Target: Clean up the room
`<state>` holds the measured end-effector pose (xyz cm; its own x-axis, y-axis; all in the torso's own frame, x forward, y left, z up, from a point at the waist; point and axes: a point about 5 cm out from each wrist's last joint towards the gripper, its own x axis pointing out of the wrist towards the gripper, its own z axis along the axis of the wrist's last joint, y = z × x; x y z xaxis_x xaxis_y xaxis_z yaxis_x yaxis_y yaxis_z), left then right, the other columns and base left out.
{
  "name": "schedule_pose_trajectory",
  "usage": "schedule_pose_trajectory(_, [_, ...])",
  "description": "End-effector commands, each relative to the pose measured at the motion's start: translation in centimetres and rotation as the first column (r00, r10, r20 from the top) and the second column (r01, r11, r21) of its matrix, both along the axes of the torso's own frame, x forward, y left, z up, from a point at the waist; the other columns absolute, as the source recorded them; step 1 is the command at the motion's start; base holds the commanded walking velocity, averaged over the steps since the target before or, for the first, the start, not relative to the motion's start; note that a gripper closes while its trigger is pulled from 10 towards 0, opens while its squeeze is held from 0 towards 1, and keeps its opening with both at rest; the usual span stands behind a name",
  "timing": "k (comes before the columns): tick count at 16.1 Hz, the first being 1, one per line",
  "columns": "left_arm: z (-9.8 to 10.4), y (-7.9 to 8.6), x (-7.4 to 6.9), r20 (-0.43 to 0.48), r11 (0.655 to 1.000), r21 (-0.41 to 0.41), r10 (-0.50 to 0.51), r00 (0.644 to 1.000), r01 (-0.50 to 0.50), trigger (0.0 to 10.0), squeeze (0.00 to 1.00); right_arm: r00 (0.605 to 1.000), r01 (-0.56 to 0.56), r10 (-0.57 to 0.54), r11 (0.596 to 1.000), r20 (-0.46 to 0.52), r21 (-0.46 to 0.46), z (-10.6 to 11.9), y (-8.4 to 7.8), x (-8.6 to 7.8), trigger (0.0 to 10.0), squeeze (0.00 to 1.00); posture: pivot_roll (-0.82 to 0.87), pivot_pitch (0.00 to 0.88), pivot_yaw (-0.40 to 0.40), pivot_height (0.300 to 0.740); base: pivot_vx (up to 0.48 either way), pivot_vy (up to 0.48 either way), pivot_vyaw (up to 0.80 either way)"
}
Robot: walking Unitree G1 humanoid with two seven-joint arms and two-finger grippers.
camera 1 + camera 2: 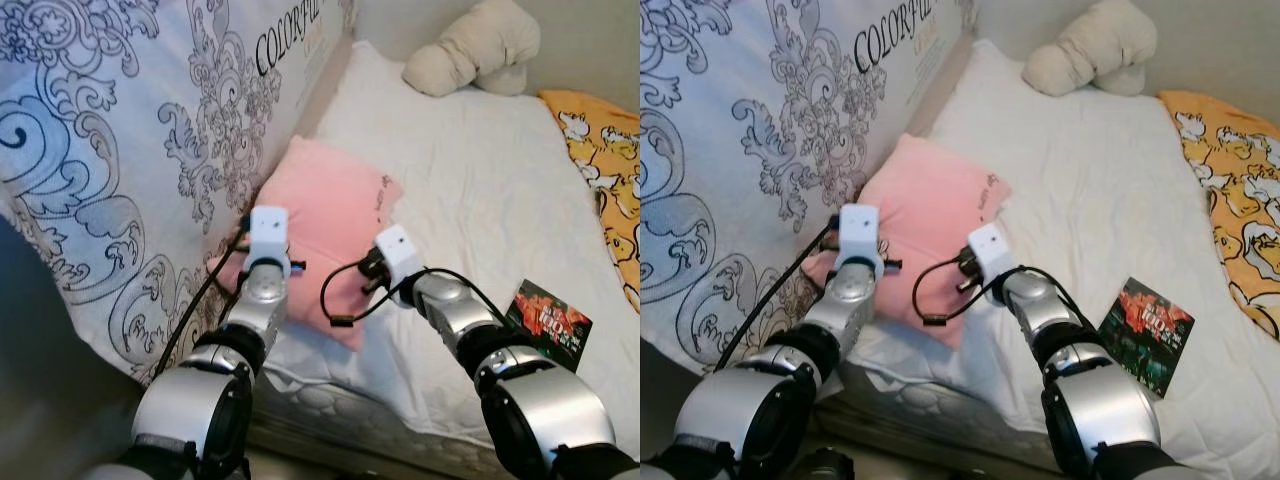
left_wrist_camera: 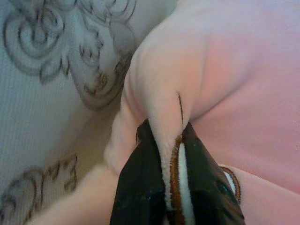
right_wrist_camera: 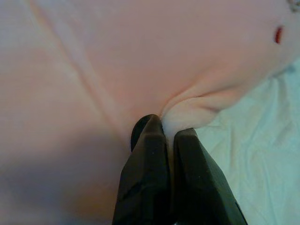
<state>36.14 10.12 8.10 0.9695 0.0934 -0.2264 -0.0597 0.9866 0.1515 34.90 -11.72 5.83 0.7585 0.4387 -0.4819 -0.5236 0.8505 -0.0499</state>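
Both sets of jaws are pressed together on folds of the soft pink plush pillow [image 1: 325, 215]. The left gripper [image 2: 174, 161] pinches a ridge of fabric at the pillow's near left edge, where it meets the big upright white mattress printed with grey scrollwork [image 1: 120, 150]. The right gripper [image 3: 169, 136] has a small tuck of the same fabric at the near right edge, just where the pink meets the white quilted bed cover [image 1: 480, 200]. Each bite looks shallow, only cover material and not the stuffing.

The pillow lies on the left side of the bed, leaning against the scrollwork mattress, its near corner just short of the bed's edge. To do this lift well, I would say the two arms should rise together and level, so neither pinch takes all the weight and slips off. A slow, even pull away from the mattress would keep the plush from dragging against it.

Further out, a dark glossy card with red print [image 1: 548, 317] lies on the cover near the right arm, well clear of the pillow. A cream stuffed cushion [image 1: 475, 48] sits at the far end of the bed, and a yellow cartoon-printed blanket [image 1: 605, 170] runs along the right side.
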Motion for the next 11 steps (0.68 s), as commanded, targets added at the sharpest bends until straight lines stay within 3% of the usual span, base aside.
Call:
schedule_pose_trajectory(1, [1.1, 0.6, 0.7, 0.031, 0.999, 0.041, 0.024, 0.999, -0.025, 10.0, 0.00, 0.996, 0.083, -0.083, 0.997, -0.034, -0.012, -0.4, -2.0, -0.1, 10.0, 0.00, 0.04, 0.070, -0.157, 0.740, 0.000, 0.000, 0.00])
schedule_pose_trajectory(2, [3.3, 1.0, 1.9, 0.096, 0.999, 0.037, 0.023, 0.995, -0.027, 10.0, 0.00, 0.991, 0.125, -0.123, 0.992, -0.043, 0.028, -0.4, -2.2, 0.0, 10.0, 0.00, 0.04, 0.063, -0.151, 0.740, 0.000, 0.000, 0.00])
schedule_pose_trajectory(3, [4.1, 1.0, 2.3, 0.108, 1.000, -0.005, 0.029, 0.994, -0.029, 10.0, 0.00, 0.991, 0.133, -0.132, 0.991, -0.034, 0.025, -0.2, -2.4, 0.1, 10.0, 0.00, 0.04, 0.052, -0.142, 0.740, 0.000, 0.000, 0.00])
schedule_pose_trajectory(5, [4.4, -0.2, 2.4, 0.095, 0.991, -0.129, 0.044, 0.994, -0.032, 10.0, 0.00, 0.988, 0.153, -0.152, 0.988, 0.015, -0.008, 0.8, -3.5, 0.8, 10.0, 0.00, 0.04, 0.036, -0.135, 0.740, 0.000, 0.000, 0.00])
schedule_pose_trajectory(7, [3.5, -2.4, 1.6, 0.064, 0.978, -0.207, 0.007, 0.998, 0.007, 10.0, 0.00, 0.983, 0.172, -0.168, 0.984, 0.069, -0.044, 1.8, -4.7, 1.3, 10.0, 0.00, 0.05, 0.020, -0.130, 0.740, 0.000, 0.000, 0.00])
schedule_pose_trajectory(8, [2.8, -3.4, 1.1, 0.039, 0.975, -0.221, -0.019, 0.999, 0.027, 10.0, 0.00, 0.983, 0.171, -0.167, 0.984, 0.070, -0.053, 1.7, -4.9, 1.3, 10.0, 1.00, 0.05, 0.013, -0.128, 0.740, 0.000, 0.000, 0.00])
schedule_pose_trajectory(9, [2.3, -4.3, 0.7, 0.015, 0.972, -0.230, -0.052, 0.999, 0.054, 10.0, 0.44, 0.984, 0.168, -0.165, 0.985, 0.062, -0.048, 1.6, -4.9, 1.2, 10.0, 1.00, 0.06, 0.008, -0.124, 0.740, 0.000, 0.000, 0.00])
schedule_pose_trajectory(10, [1.8, -4.4, 0.4, 0.010, 0.981, -0.183, -0.063, 0.998, 0.063, 10.0, 1.00, 0.982, 0.184, -0.183, 0.983, 0.054, -0.026, 1.4, -4.9, 1.1, 10.0, 1.00, 0.05, 0.003, -0.120, 0.740, 0.000, 0.000, 0.00])
schedule_pose_trajectory(11, [1.5, -3.9, 0.3, -0.001, 0.986, -0.155, -0.061, 0.998, 0.060, 10.0, 1.00, 0.979, 0.200, -0.199, 0.980, 0.048, -0.008, 1.3, -4.7, 1.0, 10.0, 1.00, 0.05, 0.000, -0.114, 0.740, 0.000, 0.000, 0.00])
